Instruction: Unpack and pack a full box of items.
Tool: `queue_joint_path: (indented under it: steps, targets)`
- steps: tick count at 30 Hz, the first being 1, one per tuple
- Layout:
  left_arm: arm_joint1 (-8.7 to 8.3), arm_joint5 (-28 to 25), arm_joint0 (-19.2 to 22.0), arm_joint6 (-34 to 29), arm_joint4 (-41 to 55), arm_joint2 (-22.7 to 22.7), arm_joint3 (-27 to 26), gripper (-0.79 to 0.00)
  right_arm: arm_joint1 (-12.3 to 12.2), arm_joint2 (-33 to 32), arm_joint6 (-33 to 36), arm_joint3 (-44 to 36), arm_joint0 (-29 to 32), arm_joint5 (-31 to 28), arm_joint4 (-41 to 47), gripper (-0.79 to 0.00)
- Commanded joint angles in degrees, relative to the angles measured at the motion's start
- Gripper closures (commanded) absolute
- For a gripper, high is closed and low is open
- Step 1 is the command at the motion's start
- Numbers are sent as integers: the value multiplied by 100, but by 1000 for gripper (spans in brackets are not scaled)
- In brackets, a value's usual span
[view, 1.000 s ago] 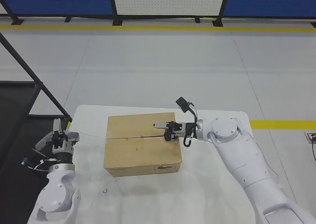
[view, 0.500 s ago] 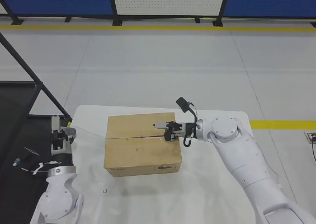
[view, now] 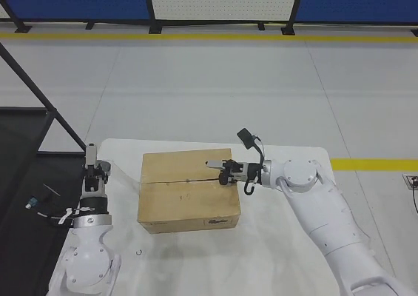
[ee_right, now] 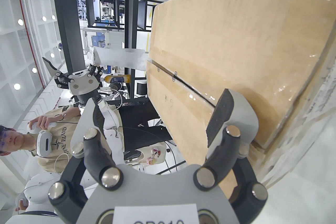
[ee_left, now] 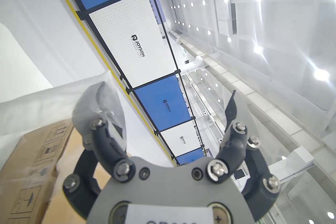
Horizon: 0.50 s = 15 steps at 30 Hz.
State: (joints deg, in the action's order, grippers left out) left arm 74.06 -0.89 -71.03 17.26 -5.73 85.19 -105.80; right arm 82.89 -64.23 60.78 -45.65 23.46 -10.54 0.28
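Moved: left pincer (ee_left: 166,93) has risen and shifted a little, still near the table's left edge; right pincer (view: 220,164) has barely shifted.
Box: closed cardboard, mid-table, with a seam running left to right across its top.
Right pincer: over the box top at the seam's right end, fingers spread wide, holding nothing.
Left pincer: near the box's left end, fingers pointing up and spread wide, with clear film clinging to one finger.
Tape strip (ee_right: 120,57): runs from the seam's left end towards the left pincer.
Table: covered in white cloth.
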Motion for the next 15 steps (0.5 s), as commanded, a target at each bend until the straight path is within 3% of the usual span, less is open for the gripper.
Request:
queue_joint_path:
  steps: [1, 15]
  targets:
    - [9, 32, 28, 2, -90, -29, -14, -785, -43, -71, -50, -123, 77, 72, -37, -785]
    - [42, 195, 179, -346, -1237, -377, -39, -785, -172, -93, 138, -603, 340, 525, -116, -785]
